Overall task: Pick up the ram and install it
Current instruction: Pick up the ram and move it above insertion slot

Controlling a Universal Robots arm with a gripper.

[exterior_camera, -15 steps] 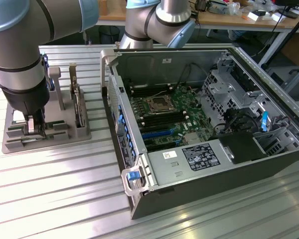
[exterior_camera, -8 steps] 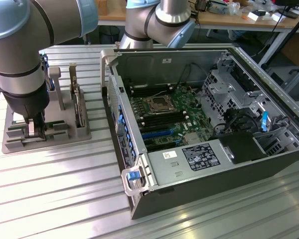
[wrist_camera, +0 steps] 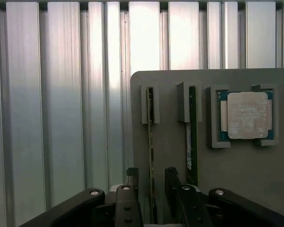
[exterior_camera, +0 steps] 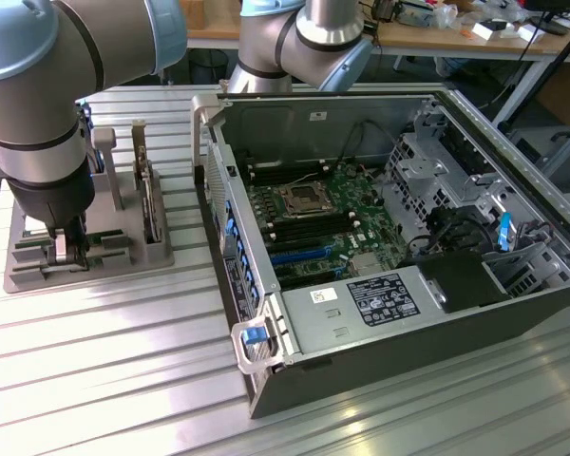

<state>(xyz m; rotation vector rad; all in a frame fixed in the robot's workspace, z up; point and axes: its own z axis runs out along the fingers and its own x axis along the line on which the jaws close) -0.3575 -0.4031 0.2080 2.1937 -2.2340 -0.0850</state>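
Two spread fingers [wrist_camera: 132, 182] of the end effector [wrist_camera: 151, 177] straddle the ram [wrist_camera: 150, 137], which stands on edge in the grey holder [wrist_camera: 170, 94] on the worktop [wrist_camera: 61, 94], beside another stick [wrist_camera: 192, 132] and a square chip [wrist_camera: 246, 115].

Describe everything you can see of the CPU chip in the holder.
The CPU chip is square: a dull silver metal lid with faint print on a green board whose edge shows around it. It lies flat, lid up, in a shallow pocket of the gray holder, framed by raised gray walls at its sides. Nothing else touches it.
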